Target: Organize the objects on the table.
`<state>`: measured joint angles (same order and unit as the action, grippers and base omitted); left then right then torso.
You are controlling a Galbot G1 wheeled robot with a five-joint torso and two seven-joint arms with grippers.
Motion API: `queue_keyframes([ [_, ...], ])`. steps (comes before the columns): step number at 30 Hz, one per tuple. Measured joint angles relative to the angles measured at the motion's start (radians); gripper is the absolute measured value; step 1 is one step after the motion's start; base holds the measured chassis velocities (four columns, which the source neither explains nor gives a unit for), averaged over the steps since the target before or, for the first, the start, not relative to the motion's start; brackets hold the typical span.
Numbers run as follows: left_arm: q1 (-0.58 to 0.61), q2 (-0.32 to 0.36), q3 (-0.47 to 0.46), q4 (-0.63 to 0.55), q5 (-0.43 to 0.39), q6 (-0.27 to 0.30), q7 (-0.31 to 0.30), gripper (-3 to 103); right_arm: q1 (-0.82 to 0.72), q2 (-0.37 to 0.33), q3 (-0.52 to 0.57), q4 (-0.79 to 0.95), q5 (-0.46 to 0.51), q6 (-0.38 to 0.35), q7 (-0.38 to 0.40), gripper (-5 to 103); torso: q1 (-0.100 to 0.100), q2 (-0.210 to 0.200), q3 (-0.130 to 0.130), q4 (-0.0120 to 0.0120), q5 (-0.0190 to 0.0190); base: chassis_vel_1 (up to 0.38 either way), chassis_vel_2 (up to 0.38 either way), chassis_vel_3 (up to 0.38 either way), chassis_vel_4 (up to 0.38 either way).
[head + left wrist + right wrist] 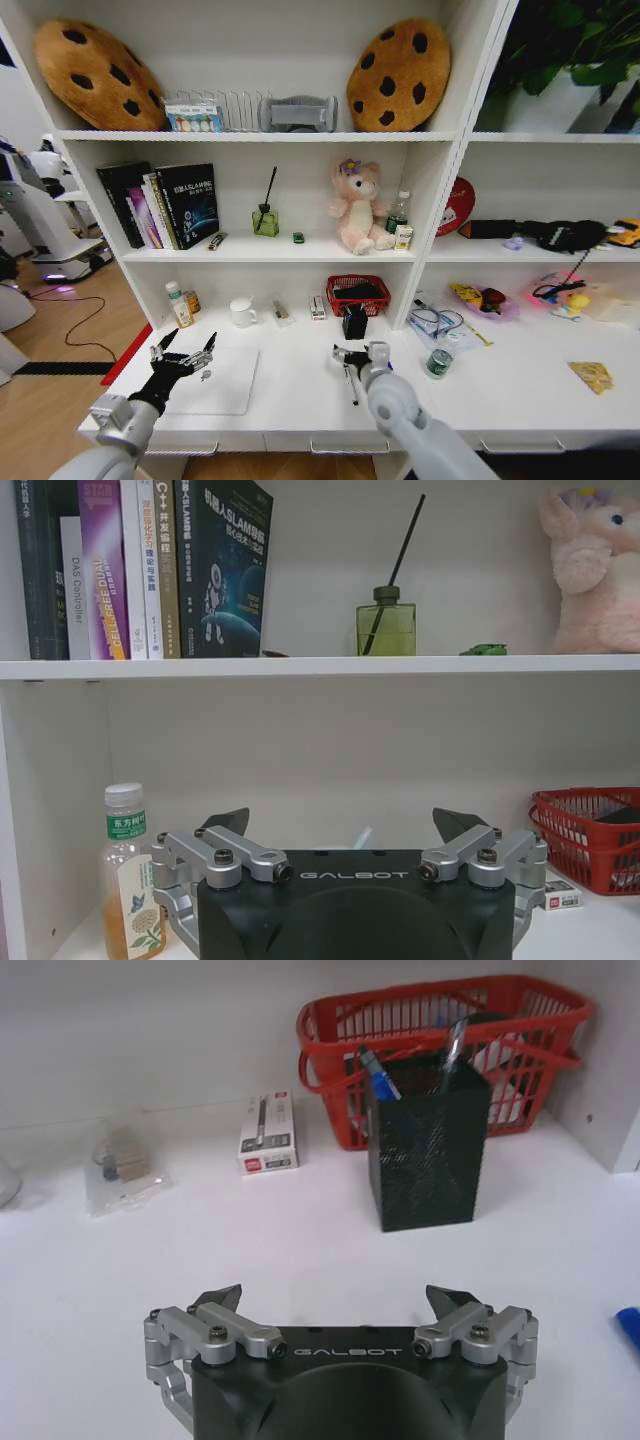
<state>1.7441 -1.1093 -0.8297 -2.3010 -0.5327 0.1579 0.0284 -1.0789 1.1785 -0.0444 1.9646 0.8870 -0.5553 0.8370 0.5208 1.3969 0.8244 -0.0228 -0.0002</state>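
Left claw (185, 352) spread wide, holding nothing — it hovers over the silver laptop (213, 381) at 9 o'clock on the white surface (300, 400). Right claw (352, 352) also wide, empty, above a marker pen (351, 385) mid-surface; black mesh pen holder (428, 1144) at its 12. Green can (439, 362) sits at 3 o'clock.

The right arm (400, 410) is covering part of the marker pen (350, 385) by the black pen holder (354, 321). A blue thing (629, 1324) (maybe a pen) is getting cut off near that holder.
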Motion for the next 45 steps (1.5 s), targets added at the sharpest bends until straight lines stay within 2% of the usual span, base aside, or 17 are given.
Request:
queue_keyframes([
  [4, 0.000, 0.000, 0.000, 0.000, 0.000, 0.000, 0.000, 100, -0.010, 0.030, -0.023, -0.027, -0.051, 0.018, 0.006, 101, 0.000, 0.000, 0.000, -0.0001, -0.0001, 0.000, 0.000, 0.000, 0.000],
  [6, 0.000, 0.000, 0.000, 0.000, 0.000, 0.000, 0.000, 100, -0.024, 0.036, -0.023, -0.031, -0.065, 0.022, 0.007, 94, 0.000, 0.000, 0.000, -0.0002, 0.0000, 0.000, 0.000, 0.000, 0.000],
  [16, 0.000, 0.000, 0.000, 0.000, 0.000, 0.000, 0.000, 100, -0.061, 0.039, -0.009, -0.031, -0.112, 0.025, -0.017, 84, 0.000, 0.000, 0.000, -0.0002, 0.0000, 0.000, 0.000, 0.000, 0.000],
  [20, 0.000, 0.000, 0.000, 0.000, 0.000, 0.000, 0.000, 100, -0.069, 0.043, -0.004, -0.032, -0.114, 0.029, -0.018, 68, 0.000, 0.000, 0.000, -0.0002, 0.0000, 0.000, 0.000, 0.000, 0.000],
  [23, 0.000, 0.000, 0.000, 0.000, 0.000, 0.000, 0.000, 100, -0.071, 0.044, -0.002, -0.033, -0.115, 0.030, -0.018, 65, 0.000, 0.000, 0.000, -0.0002, -0.0001, 0.000, 0.000, 0.000, 0.000],
  [26, 0.000, 0.000, 0.000, 0.000, 0.000, 0.000, 0.000, 100, -0.083, 0.053, 0.006, -0.036, -0.118, 0.035, -0.020, 57, 0.000, 0.000, 0.000, -0.0003, -0.0003, 0.000, 0.000, 0.000, 0.000],
  [30, 0.000, 0.000, 0.000, 0.000, 0.000, 0.000, 0.000, 100, -0.090, 0.057, 0.007, -0.036, -0.120, 0.036, -0.020, 51, 0.000, 0.000, 0.000, -0.0003, -0.0003, 0.000, 0.000, 0.000, 0.000],
  [32, 0.000, 0.000, 0.000, 0.000, 0.000, 0.000, 0.000, 100, -0.096, 0.058, 0.009, -0.034, -0.121, 0.038, -0.021, 41, 0.000, 0.000, 0.000, -0.0003, -0.0001, 0.000, 0.000, 0.000, 0.000],
  [35, 0.000, 0.000, 0.000, 0.000, 0.000, 0.000, 0.000, 100, -0.099, 0.057, 0.011, -0.032, -0.121, 0.038, -0.021, 36, 0.000, 0.000, 0.000, -0.0002, -0.0001, 0.000, 0.000, 0.000, 0.000],
  [36, 0.000, 0.000, 0.000, 0.000, 0.000, 0.000, 0.000, 100, -0.103, 0.055, 0.014, -0.030, -0.121, 0.039, -0.021, 25, 0.000, 0.000, 0.000, -0.0002, 0.0000, 0.000, 0.000, 0.000, 0.000],
  [37, 0.000, 0.000, 0.000, 0.000, 0.000, 0.000, 0.000, 100, -0.107, 0.052, 0.017, -0.030, -0.122, 0.040, -0.024, 19, 0.000, 0.000, 0.000, -0.0002, 0.0000, 0.000, 0.000, 0.000, 0.000],
  [39, 0.000, 0.000, 0.000, 0.000, 0.000, 0.000, 0.000, 100, -0.109, 0.051, 0.018, -0.030, -0.123, 0.041, -0.027, 19, 0.000, 0.000, 0.000, -0.0002, 0.0000, 0.000, 0.000, 0.000, 0.000],
  [40, 0.000, 0.000, 0.000, 0.000, 0.000, 0.000, 0.000, 100, -0.114, 0.049, 0.023, -0.027, -0.124, 0.043, -0.035, 12, 0.000, 0.000, 0.000, 0.0001, 0.0002, 0.000, 0.000, 0.000, 0.000],
  [41, 0.000, 0.000, 0.000, 0.000, 0.000, 0.000, 0.000, 100, -0.114, 0.049, 0.023, -0.027, -0.124, 0.043, -0.035, 12, 0.000, 0.000, 0.000, 0.0001, 0.0002, 0.000, 0.000, 0.000, 0.000],
  [43, 0.000, 0.000, 0.000, 0.000, 0.000, 0.000, 0.000, 100, -0.122, 0.047, 0.039, -0.024, -0.142, 0.068, -0.088, 12, 0.000, 0.000, 0.000, -0.0003, 0.0003, 0.000, 0.000, 0.000, 0.000],
  [44, 0.000, 0.000, 0.000, 0.000, 0.000, 0.000, 0.000, 100, -0.122, 0.047, 0.039, -0.024, -0.142, 0.068, -0.088, 12, 0.000, 0.000, 0.000, -0.0003, 0.0003, 0.000, 0.000, 0.000, 0.000],
  [45, 0.000, 0.000, 0.000, 0.000, 0.000, 0.000, 0.000, 100, -0.119, 0.043, 0.049, -0.021, -0.186, 0.108, -0.142, 12, 0.000, 0.000, 0.001, -0.0004, 0.0009, 0.000, 0.000, 0.000, 0.000],
])
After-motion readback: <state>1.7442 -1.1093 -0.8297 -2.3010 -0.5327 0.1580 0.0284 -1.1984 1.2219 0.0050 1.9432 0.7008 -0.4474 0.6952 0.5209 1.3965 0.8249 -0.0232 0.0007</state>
